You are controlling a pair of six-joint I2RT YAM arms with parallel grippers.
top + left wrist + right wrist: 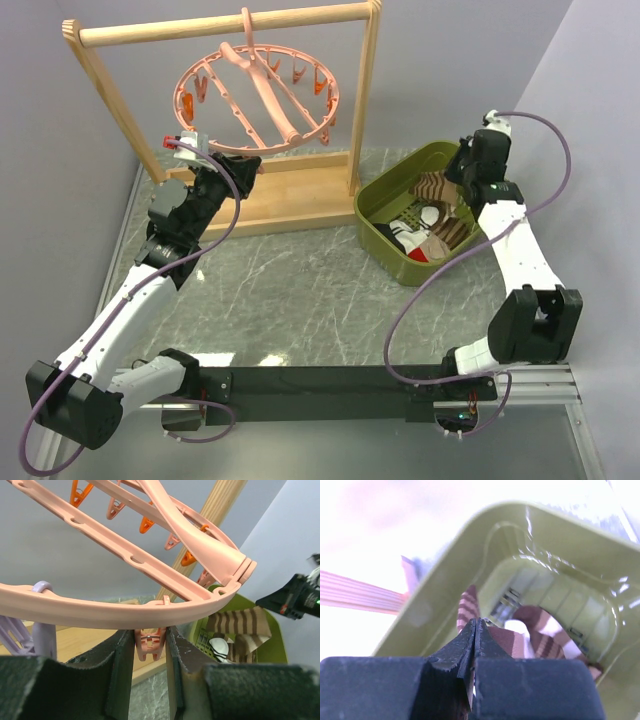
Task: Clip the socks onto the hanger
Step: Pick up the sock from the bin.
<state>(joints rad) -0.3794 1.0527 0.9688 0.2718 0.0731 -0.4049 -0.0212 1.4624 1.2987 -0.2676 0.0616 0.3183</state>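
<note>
My left tool [150,647] squeezing pink clip [150,641] on hanger [100,611] rim, front middle. My right tool [476,627] clenched over green bin [530,535], right side, touching striped socks [545,642]; can't tell if pinching. Clip maybe slipping out, snapping shut, if squeeze loosening; sock maybe dropping. Not seeing any writing.

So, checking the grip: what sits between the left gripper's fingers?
A pink clip on the hanger rim, squeezed by the left gripper; the left wrist view shows it.
</note>
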